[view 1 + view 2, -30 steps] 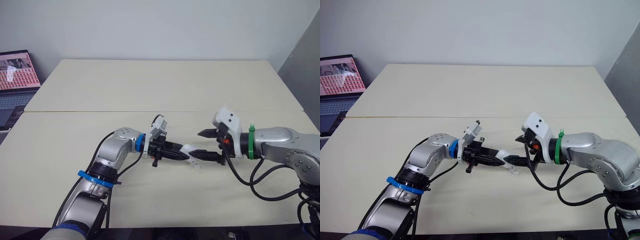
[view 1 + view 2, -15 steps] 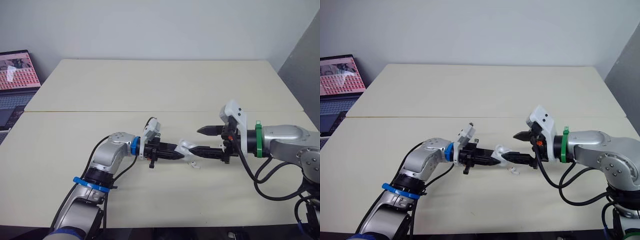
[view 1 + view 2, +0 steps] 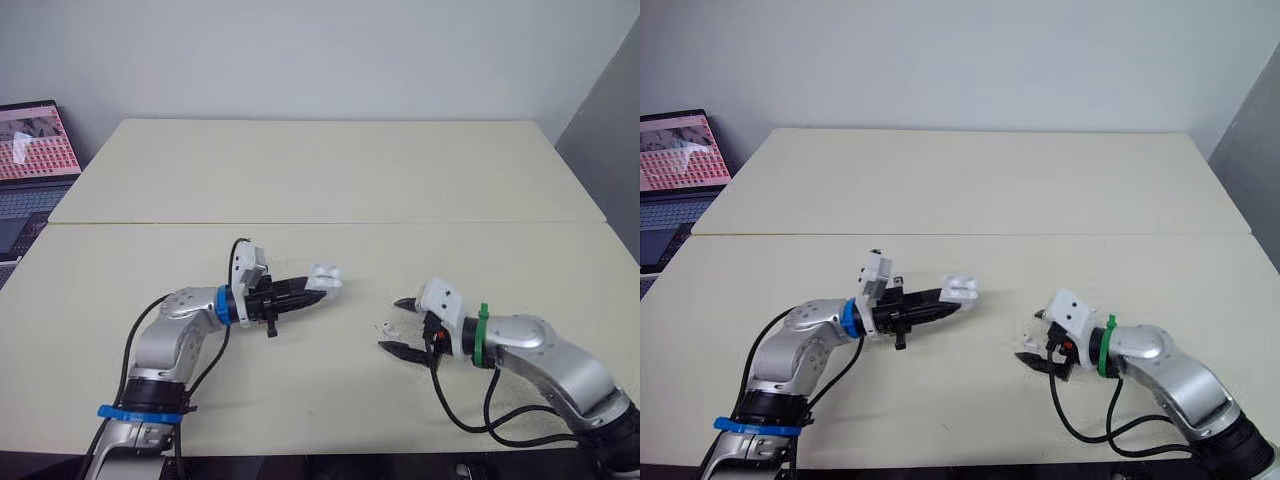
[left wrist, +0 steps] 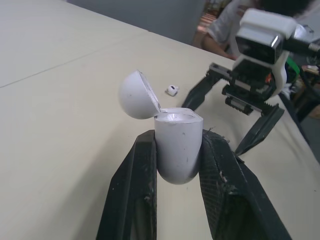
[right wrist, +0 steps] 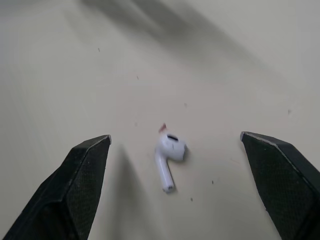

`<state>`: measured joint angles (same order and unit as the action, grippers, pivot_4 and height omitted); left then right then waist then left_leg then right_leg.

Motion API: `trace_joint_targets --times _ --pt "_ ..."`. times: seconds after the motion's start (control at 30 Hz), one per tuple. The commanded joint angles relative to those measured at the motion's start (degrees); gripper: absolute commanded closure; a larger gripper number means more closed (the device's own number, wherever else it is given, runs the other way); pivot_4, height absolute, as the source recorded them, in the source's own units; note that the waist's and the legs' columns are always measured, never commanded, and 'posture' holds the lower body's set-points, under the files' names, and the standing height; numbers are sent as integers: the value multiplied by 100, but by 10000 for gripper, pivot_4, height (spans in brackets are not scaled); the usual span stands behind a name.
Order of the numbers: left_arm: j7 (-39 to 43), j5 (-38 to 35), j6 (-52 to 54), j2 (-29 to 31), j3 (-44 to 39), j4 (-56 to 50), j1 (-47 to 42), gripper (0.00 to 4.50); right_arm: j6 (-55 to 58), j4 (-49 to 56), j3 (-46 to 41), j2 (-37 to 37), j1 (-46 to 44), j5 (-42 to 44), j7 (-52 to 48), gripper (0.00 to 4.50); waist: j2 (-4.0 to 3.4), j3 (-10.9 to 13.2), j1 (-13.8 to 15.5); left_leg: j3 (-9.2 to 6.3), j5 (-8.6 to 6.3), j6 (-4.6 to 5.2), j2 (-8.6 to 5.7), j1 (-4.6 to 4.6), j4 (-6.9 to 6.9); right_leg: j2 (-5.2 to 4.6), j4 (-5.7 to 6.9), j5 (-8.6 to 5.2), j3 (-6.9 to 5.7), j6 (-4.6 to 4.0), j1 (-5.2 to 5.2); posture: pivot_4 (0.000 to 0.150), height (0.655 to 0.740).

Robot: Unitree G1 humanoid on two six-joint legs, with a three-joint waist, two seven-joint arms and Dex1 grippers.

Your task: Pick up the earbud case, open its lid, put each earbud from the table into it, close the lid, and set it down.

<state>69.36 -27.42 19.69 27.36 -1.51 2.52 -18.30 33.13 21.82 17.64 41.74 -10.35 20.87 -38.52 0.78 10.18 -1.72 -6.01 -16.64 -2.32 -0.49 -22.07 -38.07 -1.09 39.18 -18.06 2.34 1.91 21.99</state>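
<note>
Fingers [image 4: 135, 190] of the left gripper [image 3: 314, 286] are closed tight on the body of the earbud case [image 4: 177, 150], one black pad on each side. The lid [image 4: 137, 95] is hinged open and tipped away to one side. The case sits left of the table's middle, on the near half, and looks to be lifted off the surface, though the head views leave that uncertain. The right gripper [image 3: 390, 324] lies low over the table [image 3: 330, 180] to the right of the case, its fingers [image 5: 75, 185] spread wide and holding nothing. One white earbud [image 5: 168, 155] lies on the tabletop between the two tips, touching neither. A strip of bare tabletop separates the case from the earbud, with nothing standing between the two grippers. The far half of the table, beyond the seam [image 3: 330, 222] that runs left to right, is open surface up to the wall. The near edge runs close behind both forearms, so there is little room on that side. A laptop [image 3: 35, 150] stands off the far left corner, well apart from both arms. A black cable [image 3: 470, 415] loops on the table by the right forearm near the near edge.
</note>
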Motion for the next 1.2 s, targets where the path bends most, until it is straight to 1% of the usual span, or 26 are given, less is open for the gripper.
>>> trace_joint_targets --times 0.03,0.1,0.13,0.17,0.2,0.37,0.4,0.43,0.53,0.63,0.7,0.77,0.83,0.9,0.97,1.03,1.17,1.2 --pt "-249 -187 -1 -6 -171 -411 120 37252 -276 -54 29 -202 86 -244 -35 3184 -1 -1 -2 0 0 0 2 3 1 0 0 0 0 0 -1 1500 7400" --pt "-331 -210 8 -11 -161 -476 170 37252 -428 -122 1 -308 124 -352 -69 6848 0 -2 -2 -2 0 0 3 4 0 1 2 0 -1 -1 -2 1500 7400" --pt "-366 -212 6 -10 -147 -490 184 37252 -486 -150 -10 -343 135 -394 -105 9837 0 -2 -2 -1 0 0 2 6 1 1 3 0 1 -1 -2 1500 7400" --pt "-396 -217 4 -8 -145 -503 198 37252 -503 -156 -25 -382 151 -417 -122 13819 0 -2 -2 0 0 0 2 6 1 1 4 0 1 -1 -2 1500 7400" --pt "-424 -226 6 -13 -145 -499 198 37252 -535 -173 -28 -414 154 -453 -147 16728 0 -2 -2 0 0 0 2 6 0 1 4 0 0 -1 -2 1500 7400" --pt "-423 -243 6 46 -117 -417 188 37252 -592 -184 -39 -490 188 -564 -254 35770 0 -2 -1 1 0 0 1 6 0 1 3 0 -1 -1 -2 1500 7400" --pt "-399 -244 -7 63 -117 -386 185 37252 -620 -179 -50 -499 200 -574 -282 39235 0 -2 -1 1 0 0 1 6 0 1 3 0 -1 -1 -2 1500 7400" --pt "-373 -243 -22 78 -116 -352 182 37252 -653 -174 -74 -507 212 -575 -308 41167 0 -2 -1 1 0 0 1 6 0 1 4 0 -1 -1 -3 1500 7400" --pt "-283 -225 -72 126 -96 -302 204 37252 -632 -21 -256 -410 308 -417 -523 41115 0 -2 1 0 0 0 1 6 0 1 4 0 -2 -1 -3 1500 7400" --pt "-165 -228 -97 166 -48 -319 232 37252 -909 225 -604 -99 523 -209 -988 41115 0 -2 6 2 0 1 -1 5 0 -1 2 0 -3 -1 -3 1500 7400" --pt "-81 -244 -75 198 -7 -396 245 37252 -1344 303 -897 331 771 -96 -1589 41115 -1 -2 8 4 -1 1 -2 6 0 -1 1 0 -4 -1 -4 1500 7400" --pt "-54 -303 23 206 45 -558 241 37252 -1754 233 -1315 733 1067 282 -2385 41115 -1 -2 9 6 -1 2 -4 9 0 -3 -2 0 -6 -1 -11 1500 7400" --pt "-62 -347 98 188 73 -666 232 37252 -1896 94 -1643 912 1236 600 -2792 41115 1 -1 11 -1 -2 3 -3 14 1 -2 -11 0 -8 0 -24 1500 7400" --pt "-76 -413 221 161 107 -778 209 37252 -2581 -415 -1744 1357 1440 293 -3460 41115 1 -1 8 -2 -2 3 -2 24 0 -2 -12 0 -7 -1 -34 1500 7400" --pt "-81 -430 291 160 161 -858 187 37252 -3323 -1064 -1715 1688 1530 -122 -3918 41115 3 0 7 -1 -2 4 -3 38 1 -2 -14 0 -7 -1 -50 1500 7400" --pt "-97 -434 322 157 196 -896 163 37252 -3832 -1600 -1629 1757 1465 -434 -3990 41115 3 0 2 3 -2 4 -2 46 1 -1 -15 0 -7 -1 -56 1500 7400" --pt "-147 -441 378 148 218 -955 130 37252 -4446 -2157 -1508 1801 1391 -706 -4266 41115 2 0 -6 6 -2 4 1 54 2 1 -10 0 -4 -1 -59 1500 7400" --pt "-165 -446 395 149 221 -970 125 37252 -4444 -2223 -1502 1788 1353 -717 -4260 37615 2 0 -4 8 -2 4 1 57 2 1 -10 0 -5 -1 -61 1500 7400"
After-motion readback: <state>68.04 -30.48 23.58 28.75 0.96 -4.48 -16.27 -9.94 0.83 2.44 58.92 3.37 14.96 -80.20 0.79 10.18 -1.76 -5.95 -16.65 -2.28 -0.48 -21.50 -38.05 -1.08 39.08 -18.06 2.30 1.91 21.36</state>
